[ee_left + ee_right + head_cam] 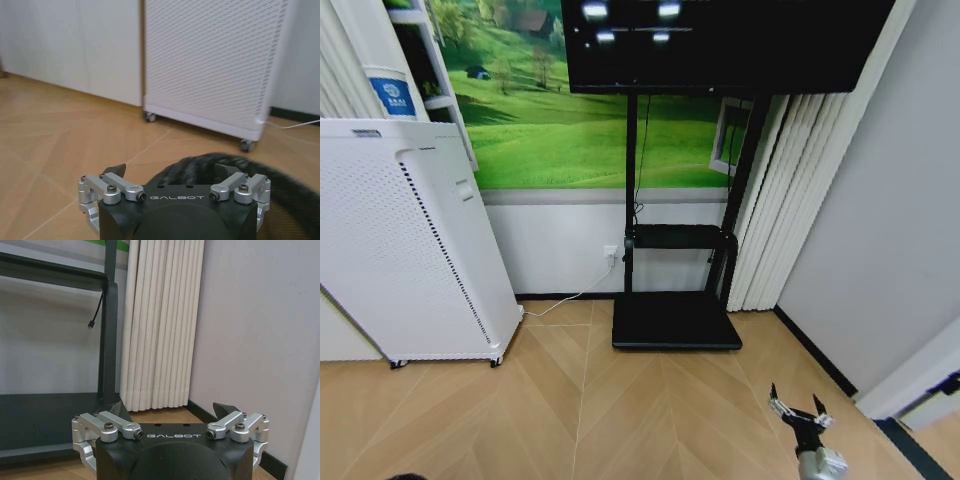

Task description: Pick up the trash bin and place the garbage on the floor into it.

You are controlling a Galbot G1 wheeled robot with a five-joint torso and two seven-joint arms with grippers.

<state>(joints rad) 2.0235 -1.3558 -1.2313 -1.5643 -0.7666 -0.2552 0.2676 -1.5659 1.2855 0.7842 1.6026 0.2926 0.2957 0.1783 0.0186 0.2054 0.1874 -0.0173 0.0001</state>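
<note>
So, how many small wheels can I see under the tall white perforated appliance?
2. One wheel sits under the white perforated appliance's near left corner, the other wheel under its near right corner. Others may be hidden behind it.

Tan herringbone floor (620, 420), white perforated appliance (400, 250), black TV stand (675, 320), green meadow mural (580, 130), black mesh trash bin (285, 195), white pleated curtain (160, 325)

Floor (620, 410): light tan herringbone wood, dark strip along the right wall.
Standing on it: white perforated appliance (400, 250) on casters, left; black stand base (675, 322), centre.
</note>
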